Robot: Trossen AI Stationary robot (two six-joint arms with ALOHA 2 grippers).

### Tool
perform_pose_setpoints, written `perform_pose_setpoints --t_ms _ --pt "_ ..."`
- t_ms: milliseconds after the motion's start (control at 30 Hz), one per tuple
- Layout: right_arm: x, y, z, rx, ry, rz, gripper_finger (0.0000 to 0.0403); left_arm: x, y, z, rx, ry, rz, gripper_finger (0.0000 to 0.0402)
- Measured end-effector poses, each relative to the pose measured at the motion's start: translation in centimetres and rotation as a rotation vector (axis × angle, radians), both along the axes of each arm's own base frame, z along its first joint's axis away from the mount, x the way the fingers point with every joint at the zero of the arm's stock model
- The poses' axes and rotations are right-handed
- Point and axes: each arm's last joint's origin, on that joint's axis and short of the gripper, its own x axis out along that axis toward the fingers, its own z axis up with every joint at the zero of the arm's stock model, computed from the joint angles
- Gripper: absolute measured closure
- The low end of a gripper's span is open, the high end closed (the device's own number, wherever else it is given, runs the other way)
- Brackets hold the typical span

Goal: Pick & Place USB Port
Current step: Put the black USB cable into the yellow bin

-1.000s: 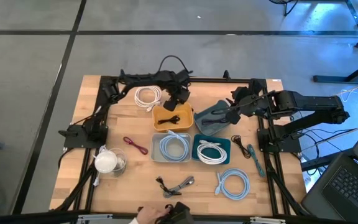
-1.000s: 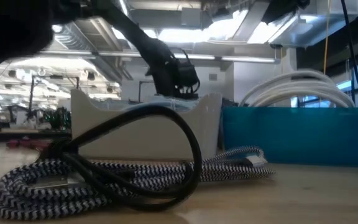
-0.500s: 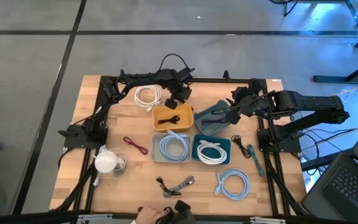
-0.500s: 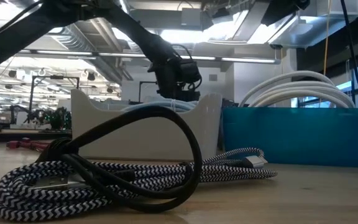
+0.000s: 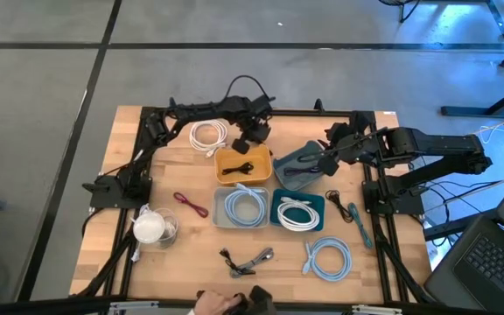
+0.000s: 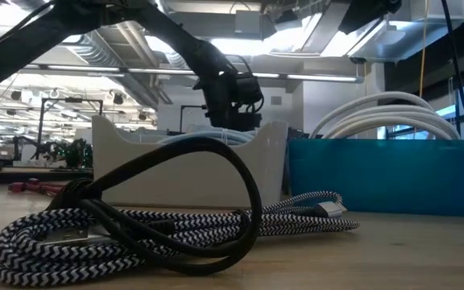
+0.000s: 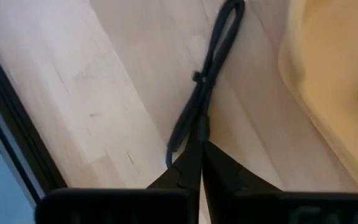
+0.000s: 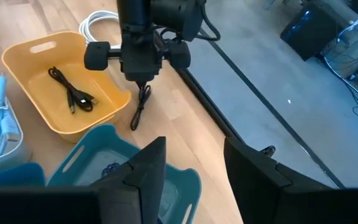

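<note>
- Left gripper (image 8: 143, 81), jaws closed above a black USB cable (image 7: 205, 84), stood just beyond the yellow bin (image 8: 53, 118).
- Right gripper (image 8: 194, 165), jaws spread, hovered beside that bin, over the teal bin (image 8: 86, 163).

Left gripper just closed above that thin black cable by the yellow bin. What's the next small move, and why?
Probably open the jaws and lower a little. The left gripper is shut above the thin black cable, which lies on the wooden table beside the yellow plastic bin; the jaws must open and get around it before carrying it over.
</note>
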Motion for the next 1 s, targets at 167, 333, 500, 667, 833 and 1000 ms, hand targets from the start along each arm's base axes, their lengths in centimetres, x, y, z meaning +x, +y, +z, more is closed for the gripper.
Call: perform_pose_setpoints --t_ms 167,333,500,667,833,1000 --pt "0.0 0.0 0.0 -0.001 0.000 0.000 0.0237 0.4 -0.8 0.0 0.018 0.005 -0.023 0.0350" --pt "0.0 0.0 0.0 -0.001 0.000 -0.001 0.0237 0.9 -0.7 0.2 0.067 -0.015 -0.016 0.0291" --pt "0.0 0.0 0.0 -0.001 0.000 -0.001 0.0237 0.8 -0.4 0.2 0.076 -0.024 -0.008 0.0247" --pt "0.0 0.0 0.0 0.000 -0.001 -0.001 0.0237 0.9 -0.2 -0.8 0.064 -0.012 -0.001 0.0231" --pt "0.0 0.0 0.0 0.000 -0.001 -0.001 0.0237 1.2 0.0 -2.3 0.075 0.016 -0.008 0.0239" --pt "0.0 0.0 0.0 0.002 0.000 0.001 0.0237 1.4 0.3 -2.1 0.110 -0.010 -0.017 0.0290"
